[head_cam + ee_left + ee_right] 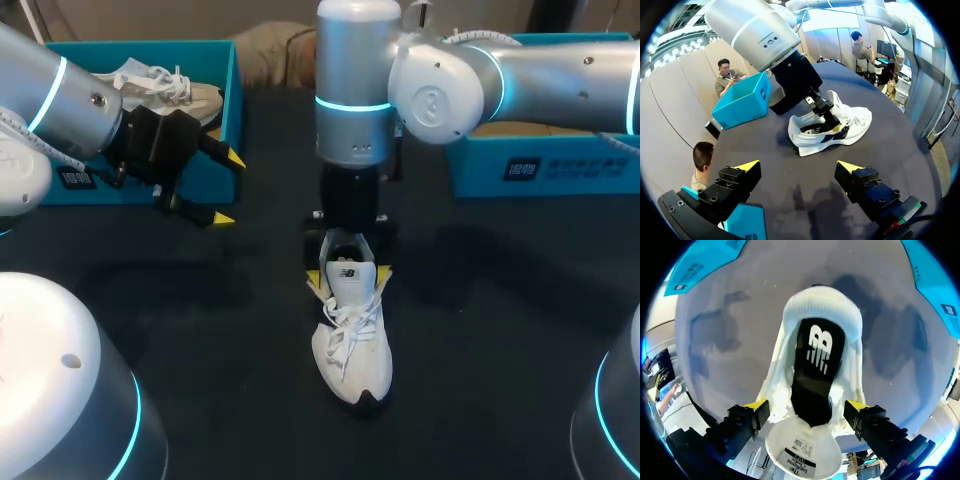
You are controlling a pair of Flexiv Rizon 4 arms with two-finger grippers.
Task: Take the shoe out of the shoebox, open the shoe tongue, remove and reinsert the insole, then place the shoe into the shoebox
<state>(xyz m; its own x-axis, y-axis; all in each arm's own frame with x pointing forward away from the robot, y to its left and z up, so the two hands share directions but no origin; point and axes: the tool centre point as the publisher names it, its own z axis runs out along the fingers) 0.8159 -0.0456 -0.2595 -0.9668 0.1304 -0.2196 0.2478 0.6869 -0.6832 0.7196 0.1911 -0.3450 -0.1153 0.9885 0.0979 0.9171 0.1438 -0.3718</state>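
A white shoe [352, 340] stands free on the dark table [200, 330], out of its box, toe pointing toward me. My right gripper [350, 280] slants down over the shoe's opening, its fingers spread wide, one yellow tip just beside each side of the collar; it clamps nothing. From its wrist, the tongue [800, 450] is folded up toward the camera and the black insole [812, 370] lies bare inside.

My left gripper [227, 188], also spread and empty, hovers well apart by the blue shoebox [232, 90], which holds a second shoe [165, 85].

My worry is that nothing steadies the shoe. If the right fingers pinch the insole and pull, I expect the whole shoe may lift or tip with it. The tongue could flop back over the opening, and the loose laces [345, 335] could snag a fingertip. A bent insole may also buckle on its way back in.
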